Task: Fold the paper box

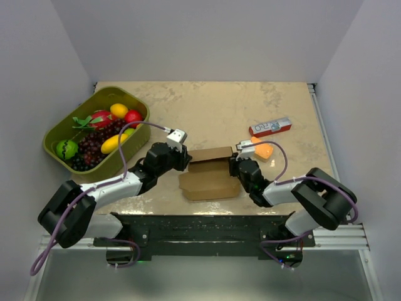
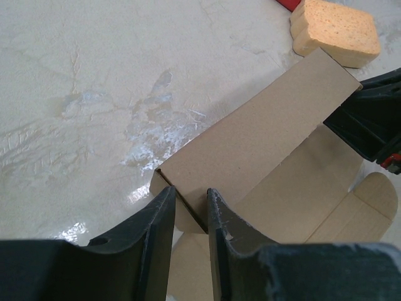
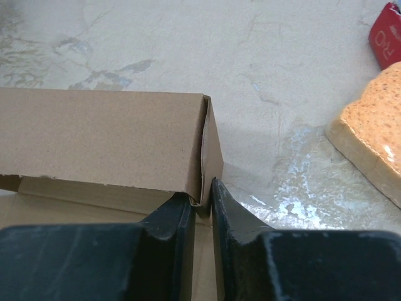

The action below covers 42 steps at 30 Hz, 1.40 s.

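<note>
Box (image 1: 210, 185) — in left hand (image 2: 190, 197), right hand (image 3: 200, 200)

Print is located on the narrow red-and-white carton (image 1: 270, 127). In the right wrist view, the red end of this carton (image 3: 387, 37) carries two large white characters reading approximately "RO" — the second character is uncertain, and the frame edge cuts off anything further. In the top external view, dark characters stand on the carton's white panel — too small to read there.
</note>
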Each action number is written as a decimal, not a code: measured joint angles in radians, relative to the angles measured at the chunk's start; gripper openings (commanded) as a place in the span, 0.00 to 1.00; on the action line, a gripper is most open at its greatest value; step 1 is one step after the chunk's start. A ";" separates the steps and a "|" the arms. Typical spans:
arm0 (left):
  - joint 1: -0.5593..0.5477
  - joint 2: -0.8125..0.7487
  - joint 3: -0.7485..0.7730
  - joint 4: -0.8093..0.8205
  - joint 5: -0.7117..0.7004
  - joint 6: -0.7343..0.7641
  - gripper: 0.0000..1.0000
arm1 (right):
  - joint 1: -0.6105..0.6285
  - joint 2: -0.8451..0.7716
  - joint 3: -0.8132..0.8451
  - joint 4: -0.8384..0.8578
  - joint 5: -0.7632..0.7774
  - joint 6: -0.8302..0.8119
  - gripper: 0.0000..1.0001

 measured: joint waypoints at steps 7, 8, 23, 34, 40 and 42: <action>0.004 0.002 0.000 0.006 0.005 -0.005 0.30 | 0.063 0.035 0.071 -0.092 0.173 0.024 0.03; 0.005 0.002 0.000 0.006 0.005 -0.008 0.30 | 0.072 0.040 0.083 -0.108 0.197 0.032 0.03; 0.004 0.003 0.000 -0.005 0.008 -0.031 0.29 | 0.124 0.111 0.212 -0.306 0.447 0.239 0.00; 0.003 -0.008 -0.006 -0.018 0.005 -0.029 0.56 | 0.124 0.114 0.203 -0.288 0.453 0.278 0.00; 0.017 -0.150 -0.032 -0.066 -0.035 -0.001 0.77 | 0.121 0.047 0.145 -0.254 0.337 0.185 0.00; 0.026 -0.208 -0.044 -0.073 -0.037 -0.008 0.80 | 0.121 0.013 0.126 -0.267 0.296 0.165 0.00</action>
